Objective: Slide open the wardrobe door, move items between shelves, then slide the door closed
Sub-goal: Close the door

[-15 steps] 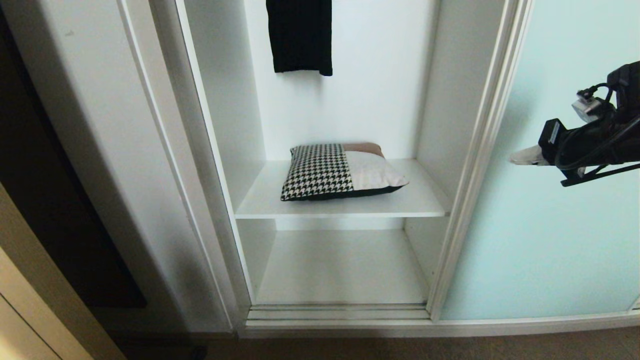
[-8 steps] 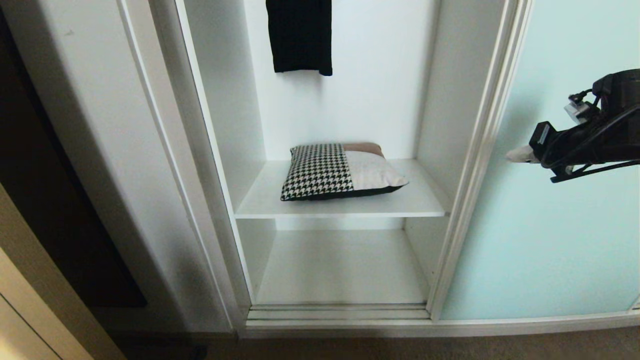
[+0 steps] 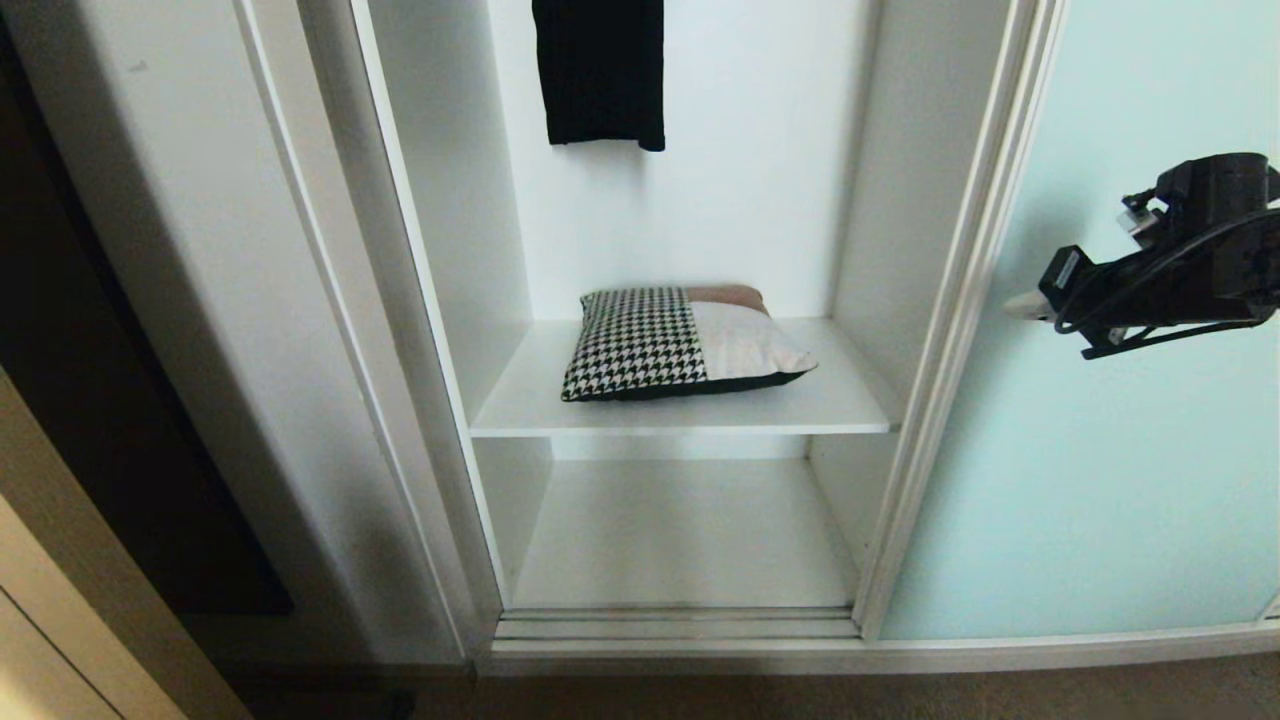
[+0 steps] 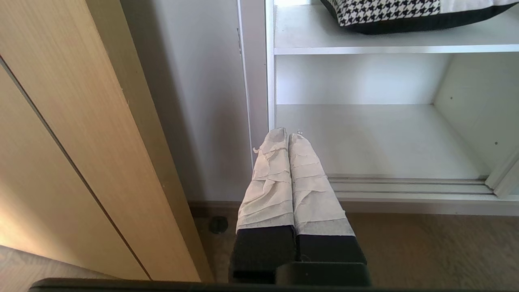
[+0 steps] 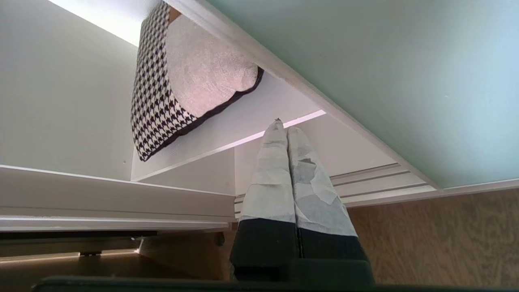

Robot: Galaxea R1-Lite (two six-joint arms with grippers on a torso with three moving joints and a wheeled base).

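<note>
The right end effector [image 3: 1015,306] had crept a little further left than a second before, so that its taped tip now hung just short of the sliding door's silver-white frame, out in front of the pale aqua sliding wardrobe door [image 3: 1100,450]. Its two wrapped fingers [image 5: 275,162] were pressed flat together, clenched on nothing. Everything else stood as it had: the door pushed aside to the right, the wardrobe's inside open, the cushion unmoved.

Back from the wardrobe, the left end effector [image 4: 288,138] hung above the upper shelf's level, its fingers likewise clenched together and empty, pointing toward the ridged floor track [image 3: 680,625] and the lower shelf [image 3: 680,530], which was bare. A wood-grain panel [image 4: 73,134] stood close beside that arm.

Further in, the upper shelf [image 3: 830,405] carried the cushion [image 3: 680,340], lying flat near the middle of the board with its houndstooth half to the left and the light-grey patch to the right. It lay to the left of the right end effector and a little below it, well apart, with the door's frame standing between the two.

Furthest back, a black garment [image 3: 600,70] hung down against the white rear wall, above the cushion.
</note>
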